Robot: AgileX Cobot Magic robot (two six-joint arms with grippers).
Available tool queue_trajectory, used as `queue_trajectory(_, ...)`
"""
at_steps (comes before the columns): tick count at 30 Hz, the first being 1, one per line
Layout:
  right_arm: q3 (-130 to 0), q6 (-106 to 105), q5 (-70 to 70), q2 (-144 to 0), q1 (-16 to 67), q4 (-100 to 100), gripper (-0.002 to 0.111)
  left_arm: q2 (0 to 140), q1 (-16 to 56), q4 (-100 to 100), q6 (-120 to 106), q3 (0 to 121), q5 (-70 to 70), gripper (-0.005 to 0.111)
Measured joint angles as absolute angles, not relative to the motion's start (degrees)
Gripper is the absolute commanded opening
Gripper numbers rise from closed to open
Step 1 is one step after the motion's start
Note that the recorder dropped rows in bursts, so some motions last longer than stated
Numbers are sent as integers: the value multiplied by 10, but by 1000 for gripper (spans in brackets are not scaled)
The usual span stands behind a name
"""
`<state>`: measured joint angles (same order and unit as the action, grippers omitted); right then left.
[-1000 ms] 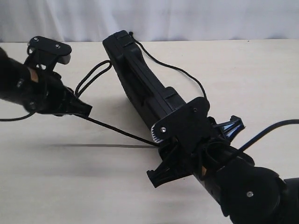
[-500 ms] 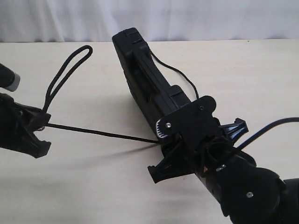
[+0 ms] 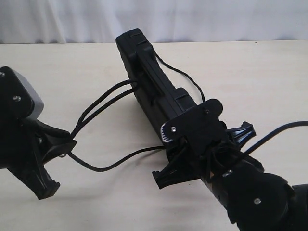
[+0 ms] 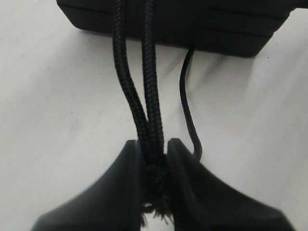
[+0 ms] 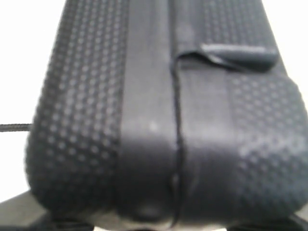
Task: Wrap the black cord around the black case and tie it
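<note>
At left, the left claw (image 4: pixel 153 150) pinches the thin braided black cord (image 4: pixel 149 57); slack could slide off the flat matte black plastic case (image 3: pixel 144 72) gripped by the right claw (image 3: pixel 198 153).

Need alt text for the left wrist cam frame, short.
The left gripper is shut on a black cord, pinching two braided strands just above its frayed end. The strands run across the pale table to a black case, and a third stretch of cord curves beside them.
</note>
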<state>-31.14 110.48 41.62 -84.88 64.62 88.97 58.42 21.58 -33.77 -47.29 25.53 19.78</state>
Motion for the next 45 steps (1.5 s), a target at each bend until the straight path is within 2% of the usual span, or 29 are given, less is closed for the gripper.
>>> queue_trajectory(6,-311,1105,416,-849,646,894,4,651,216,-354,-480,264,219,0)
queue_trajectory(16,-311,1105,416,-849,646,894,4,716,216,-380,-482,348,234,0)
queue_trajectory(26,-310,1062,392,-849,643,916,5,792,216,-522,-589,411,230,0)
queue_trajectory(30,-309,1039,388,-849,643,920,5,856,216,-562,-640,438,273,0)
queue_trajectory(32,-309,1019,386,-849,643,920,11,861,216,-572,-645,448,267,0)
queue_trajectory(34,-309,1003,384,-849,643,921,23,862,216,-574,-650,459,263,0)
queue_trajectory(36,-309,999,384,-849,643,921,38,862,216,-576,-657,464,263,0)
queue_trajectory(37,-309,999,383,-849,643,921,50,862,216,-576,-663,464,263,0)
queue_trajectory(40,-309,999,384,-849,643,917,66,862,216,-576,-674,464,263,0)
queue_trajectory(42,-307,998,385,-851,642,890,74,862,216,-576,-676,464,260,0)
queue_trajectory(45,-295,998,390,-861,641,825,80,856,216,-578,-680,464,253,0)
